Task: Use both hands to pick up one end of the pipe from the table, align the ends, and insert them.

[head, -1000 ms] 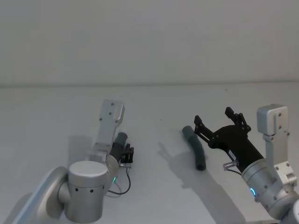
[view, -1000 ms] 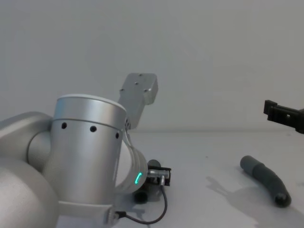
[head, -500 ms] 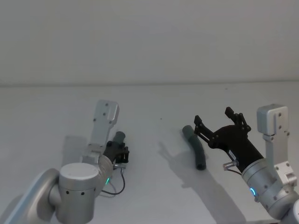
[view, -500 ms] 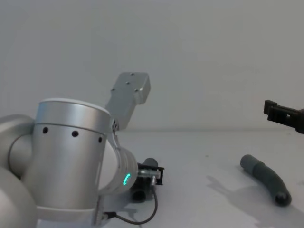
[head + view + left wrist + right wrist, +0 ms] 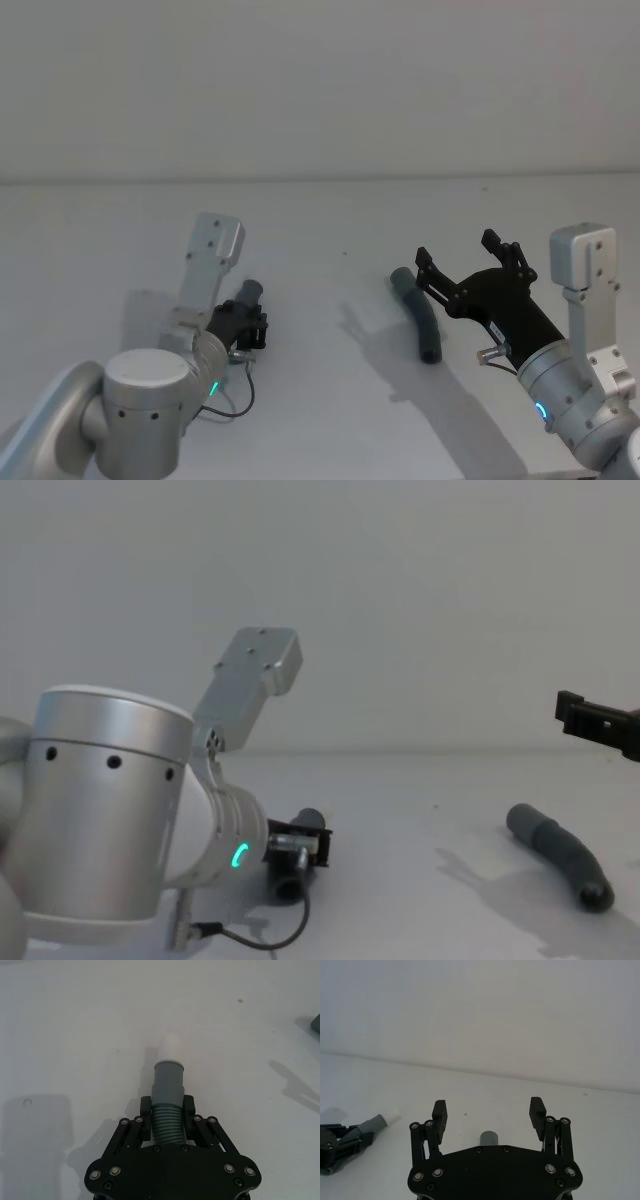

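The left gripper pinches the short ribbed grey white-tipped hose. The right gripper, spread near the curved grey hose, could knock it aside if it descends off-centre.

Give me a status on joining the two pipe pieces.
Done: the left gripper is shut on the shorter piece, its white plug sticking out free. In hand: the right gripper hovers open over the longer piece, which lies on the table. Left: grasp it, align, insert.

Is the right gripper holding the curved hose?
No, the right gripper is open above the curved hose, which lies on the table.
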Tool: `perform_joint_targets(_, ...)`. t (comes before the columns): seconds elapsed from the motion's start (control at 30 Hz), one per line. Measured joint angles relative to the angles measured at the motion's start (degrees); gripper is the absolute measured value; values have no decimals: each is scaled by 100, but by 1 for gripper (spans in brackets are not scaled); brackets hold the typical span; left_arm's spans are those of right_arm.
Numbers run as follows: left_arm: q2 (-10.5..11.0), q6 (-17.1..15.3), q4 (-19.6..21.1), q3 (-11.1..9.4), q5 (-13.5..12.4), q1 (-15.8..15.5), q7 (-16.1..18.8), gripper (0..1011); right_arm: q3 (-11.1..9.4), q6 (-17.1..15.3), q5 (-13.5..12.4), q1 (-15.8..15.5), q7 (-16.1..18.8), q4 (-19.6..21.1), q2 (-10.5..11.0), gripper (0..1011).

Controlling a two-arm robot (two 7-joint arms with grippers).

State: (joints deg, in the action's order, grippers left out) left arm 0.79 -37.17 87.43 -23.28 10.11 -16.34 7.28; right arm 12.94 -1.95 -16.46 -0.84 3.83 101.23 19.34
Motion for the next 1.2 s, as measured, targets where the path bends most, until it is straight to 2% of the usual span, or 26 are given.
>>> perform_joint_targets(0.4, 394, 306, 28, -34, 24, -224, -682, 331, 0, 0, 0, 0, 0, 0, 0, 1000)
perform_joint_targets(0.87, 1035, 616, -9, -127, 197, -689, -1998, 330, 0, 0, 0, 0, 0, 0, 0, 1000)
perform_joint_targets(1.2, 1513, 756, -68, -220, 423, -1029, -3031, 330, 0, 0, 0, 0, 0, 0, 0, 1000)
